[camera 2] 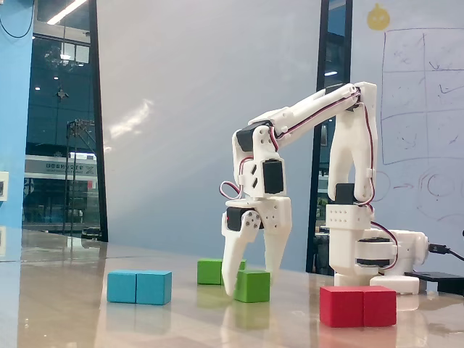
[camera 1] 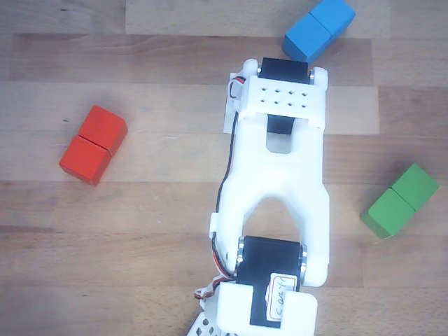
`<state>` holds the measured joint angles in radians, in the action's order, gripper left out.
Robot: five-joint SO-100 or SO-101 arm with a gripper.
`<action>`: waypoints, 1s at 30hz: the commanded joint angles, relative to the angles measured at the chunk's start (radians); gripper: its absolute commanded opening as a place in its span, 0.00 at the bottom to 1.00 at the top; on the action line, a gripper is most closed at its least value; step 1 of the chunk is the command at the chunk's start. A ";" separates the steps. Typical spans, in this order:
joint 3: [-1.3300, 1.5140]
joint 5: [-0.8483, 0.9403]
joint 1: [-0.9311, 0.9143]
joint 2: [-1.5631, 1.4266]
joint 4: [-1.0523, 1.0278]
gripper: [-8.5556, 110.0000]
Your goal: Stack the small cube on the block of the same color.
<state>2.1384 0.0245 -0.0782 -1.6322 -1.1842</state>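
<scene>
In the fixed view the small cube [camera 2: 253, 287], plain green, rests on the table. My gripper [camera 2: 251, 281] is lowered over it, still open, with one white finger [camera 2: 233, 268] at its left edge and the other at its upper right. I cannot tell whether the fingers touch it. The block of the same color [camera 2: 209, 271] lies just behind, partly hidden by the left finger. In the other view that green oblong block [camera 1: 400, 201] lies at the right with a seam across its middle, while the cube and fingertips are hidden by the arm.
A blue oblong block [camera 2: 139, 287] lies left of the gripper and a red oblong block [camera 2: 358, 306] lies right, near the arm's base [camera 2: 366, 254]. From above, the blue block [camera 1: 318, 29] is at the top and the red block [camera 1: 93, 144] at the left.
</scene>
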 commanded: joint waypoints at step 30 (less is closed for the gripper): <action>-0.482 0.183 -0.390 -0.026 -0.077 0.11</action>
<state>1.7963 0.1411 -0.3636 -1.6306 -1.2226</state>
